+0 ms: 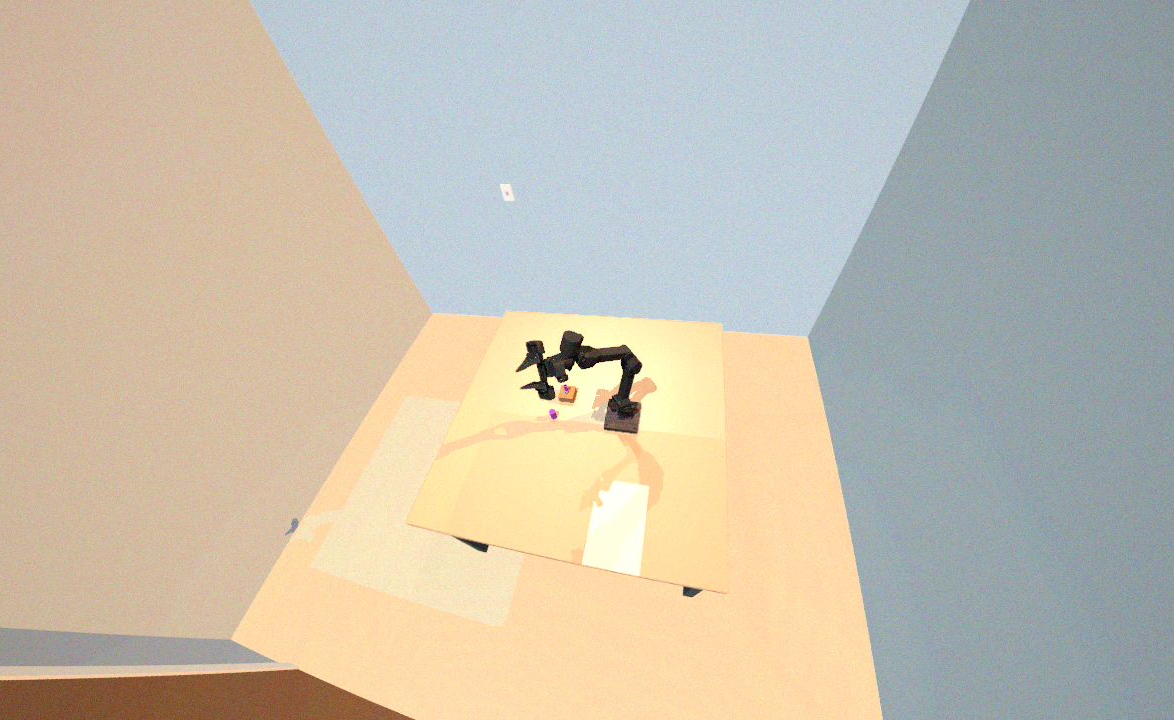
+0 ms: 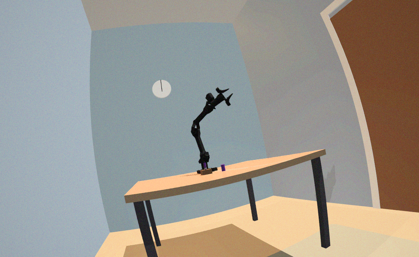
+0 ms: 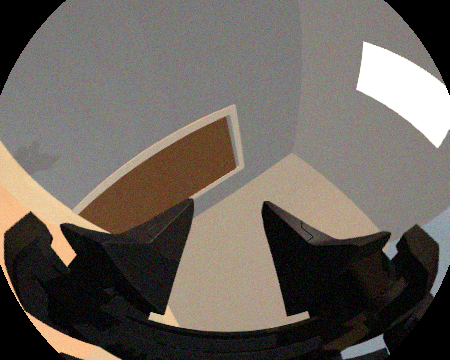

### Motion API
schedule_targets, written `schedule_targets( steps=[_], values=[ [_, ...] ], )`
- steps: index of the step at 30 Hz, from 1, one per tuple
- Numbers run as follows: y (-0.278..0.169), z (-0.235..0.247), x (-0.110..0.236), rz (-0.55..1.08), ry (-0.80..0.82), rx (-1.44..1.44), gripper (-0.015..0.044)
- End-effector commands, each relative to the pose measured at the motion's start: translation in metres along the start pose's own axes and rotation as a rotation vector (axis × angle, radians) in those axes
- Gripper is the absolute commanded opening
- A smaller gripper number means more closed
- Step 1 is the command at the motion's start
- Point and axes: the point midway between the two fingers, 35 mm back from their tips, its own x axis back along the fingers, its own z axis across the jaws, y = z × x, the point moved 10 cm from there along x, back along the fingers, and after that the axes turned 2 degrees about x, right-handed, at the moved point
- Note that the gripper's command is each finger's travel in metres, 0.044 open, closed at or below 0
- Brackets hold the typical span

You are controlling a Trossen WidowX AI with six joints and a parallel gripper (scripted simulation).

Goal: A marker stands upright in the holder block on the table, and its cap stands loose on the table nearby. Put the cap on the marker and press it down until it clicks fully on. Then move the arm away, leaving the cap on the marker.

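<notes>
A purple marker [image 1: 566, 389] [image 2: 205, 165] stands upright in a small brown holder block [image 1: 566, 399] [image 2: 206, 172] on the table [image 1: 663, 501] [image 2: 268, 162]. The purple cap [image 1: 552, 412] [image 2: 223, 167] stands loose on the table a short way from the block. My gripper [image 1: 530, 374] [image 2: 228, 92] [image 3: 228, 206] is open and empty. It is raised high above the table and points up and away towards the door wall. In the wrist view only walls and the door show between the fingers. The marker and the cap are out of the wrist view.
The arm's base [image 1: 622, 418] sits on the table beside the holder block. A brown door [image 2: 396, 111] [image 3: 165, 180] is in the wall past the table's far end. A pale rug [image 1: 394, 537] lies on the floor beside the table.
</notes>
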Motion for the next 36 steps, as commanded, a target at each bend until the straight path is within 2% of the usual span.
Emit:
schedule_targets(
  steps=[1, 10, 17, 26, 36],
  values=[
    [-0.022, 0.012, -0.004, 0.082, 0.082, -0.011, 0.0248],
    [-0.107, 0.057, -0.009, 0.456, 0.256, -0.246, 0.0248],
    [-0.182, 0.094, 0.010, 0.828, 0.358, -0.470, 0.0248],
    [-0.264, 0.137, 0.066, 1.359, 0.417, -0.767, 0.0248],
    [-0.324, 0.181, 0.153, 2.076, 0.397, -1.112, 0.0248]
  ],
)
